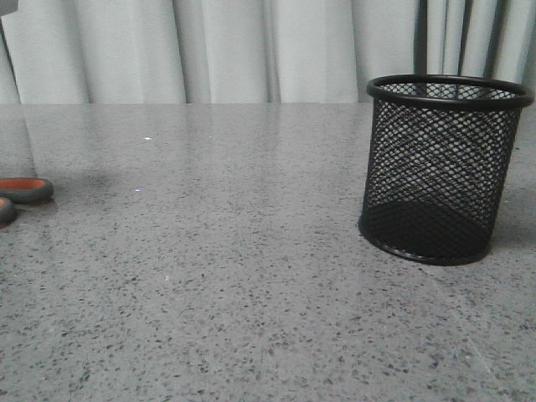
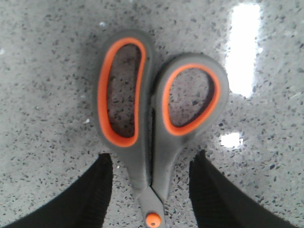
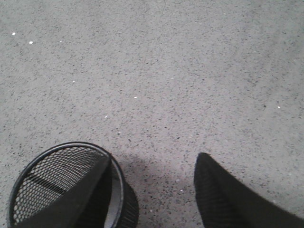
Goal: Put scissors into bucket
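Table (image 1: 251, 276) speckled grey; bucket (image 1: 442, 172) upright at right, scissors (image 2: 156, 123) flat at far left. Left gripper (image 2: 151, 190): fingers apart astride the shank. Close near pivot, lift level. Right gripper (image 3: 152, 190) fingers apart, empty, above bucket.

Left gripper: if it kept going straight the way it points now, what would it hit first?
Probably the scissors: the left gripper is open, its fingers straddling the handle neck near the pivot, with the stone table directly beneath.
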`<state>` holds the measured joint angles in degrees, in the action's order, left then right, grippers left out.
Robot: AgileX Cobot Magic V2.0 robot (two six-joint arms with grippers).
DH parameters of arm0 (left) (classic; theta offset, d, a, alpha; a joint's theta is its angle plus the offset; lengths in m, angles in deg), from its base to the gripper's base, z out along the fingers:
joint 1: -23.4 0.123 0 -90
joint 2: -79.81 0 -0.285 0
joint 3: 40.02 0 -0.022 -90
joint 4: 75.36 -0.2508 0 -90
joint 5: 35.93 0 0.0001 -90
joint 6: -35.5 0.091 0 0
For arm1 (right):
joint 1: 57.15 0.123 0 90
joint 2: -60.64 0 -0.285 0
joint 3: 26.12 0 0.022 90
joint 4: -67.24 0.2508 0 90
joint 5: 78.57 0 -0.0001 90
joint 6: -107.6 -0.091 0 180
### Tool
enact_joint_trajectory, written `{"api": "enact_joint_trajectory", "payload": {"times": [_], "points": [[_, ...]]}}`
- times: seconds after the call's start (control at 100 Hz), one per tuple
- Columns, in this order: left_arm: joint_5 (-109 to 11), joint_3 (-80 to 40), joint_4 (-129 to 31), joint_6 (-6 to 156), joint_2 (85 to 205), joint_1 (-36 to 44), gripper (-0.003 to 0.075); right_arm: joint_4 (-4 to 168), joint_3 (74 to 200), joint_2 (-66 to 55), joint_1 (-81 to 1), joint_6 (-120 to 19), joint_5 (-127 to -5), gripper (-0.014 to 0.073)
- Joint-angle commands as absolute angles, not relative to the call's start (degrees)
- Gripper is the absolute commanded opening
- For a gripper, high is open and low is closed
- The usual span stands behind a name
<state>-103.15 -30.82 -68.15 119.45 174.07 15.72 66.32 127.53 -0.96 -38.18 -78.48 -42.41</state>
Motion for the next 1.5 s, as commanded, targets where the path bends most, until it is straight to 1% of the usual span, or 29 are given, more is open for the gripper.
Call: {"api": "enact_joint_trajectory", "payload": {"times": [0.0,0.16,0.31,0.44,0.59,0.71,0.95,1.49], "points": [[-103.24,-32.59,-67.06,119.5,172.47,15.78,0.0337,65.3,129.4,-0.42,-37.09,-77.73,-46.13,0.0351],[-103.36,-32.59,-68.02,119.39,173.12,15.78,0.0342,64.8,129.4,-0.42,-36.24,-77.73,-46.13,0.0351],[-103.48,-32.59,-68.02,119.25,175.06,15.78,0.0412,64.4,129.4,-0.42,-36.24,-77.73,-46.03,0.0351],[-103.27,-32.59,-68.84,119.25,175.9,16.04,0.041,64.13,129.4,-0.42,-36.24,-77.73,-45.68,0.0351],[-102.98,-32.59,-68.28,119.25,175.9,19.99,0.041,63.8,129.4,-0.42,-36.24,-77.73,-45.56,0.0351],[-102.98,-32.59,-64.19,119.25,175.9,22.7,0.041,63.69,129.4,-0.42,-36.24,-77.73,-45.56,0.0351],[-102.49,-32.59,-60.64,119.95,175.99,22.81,0.041,63.61,129.4,-0.52,-36.24,-77.73,-46.56,0.0351],[-103.39,-32.36,-61.25,119.95,179.04,22.47,0.0409,63.48,129.4,-0.52,-36.24,-77.73,-46.59,0.0351]]}}
